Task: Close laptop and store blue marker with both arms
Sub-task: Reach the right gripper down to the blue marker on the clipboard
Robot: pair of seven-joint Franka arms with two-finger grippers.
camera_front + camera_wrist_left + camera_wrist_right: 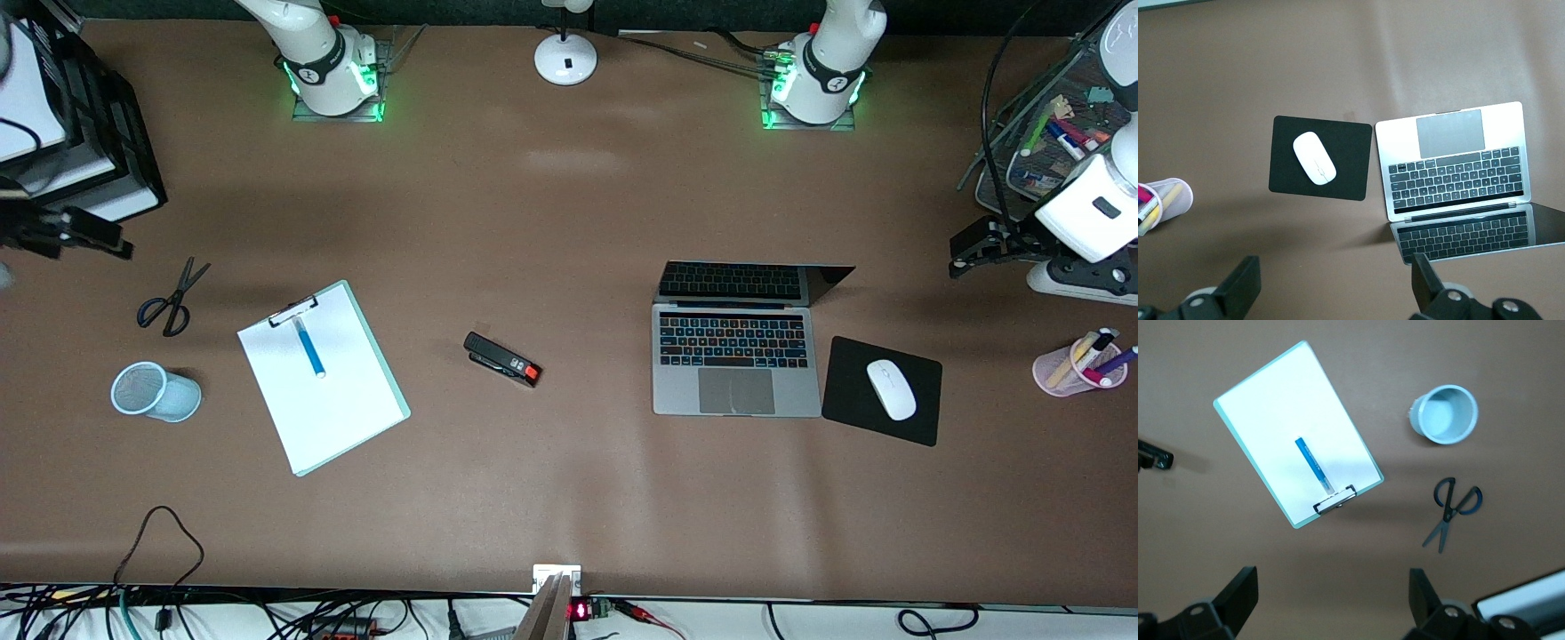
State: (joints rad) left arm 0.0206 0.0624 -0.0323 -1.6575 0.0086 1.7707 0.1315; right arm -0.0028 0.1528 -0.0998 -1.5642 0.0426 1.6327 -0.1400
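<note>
The silver-grey laptop (736, 364) stands open on the table toward the left arm's end, its screen upright; it also shows in the left wrist view (1451, 160). The blue marker (309, 347) lies on the white paper of a clipboard (338, 400) toward the right arm's end, and shows in the right wrist view (1313, 465). My left gripper (960, 256) is open and empty, up over the table's edge beside the wire tray, its fingers (1245, 287) wide apart. My right gripper (107, 238) is open and empty, up over the table near the scissors, its fingers (1241, 593) wide apart.
A black mouse pad (916, 418) with a white mouse (891, 388) lies beside the laptop. A pink cup (1077, 366) and a wire tray (1058, 133) hold markers. A stapler (502, 358), scissors (173, 298), a blue mesh cup (153, 391), a lamp base (565, 58) and a black crate (98, 133) are there too.
</note>
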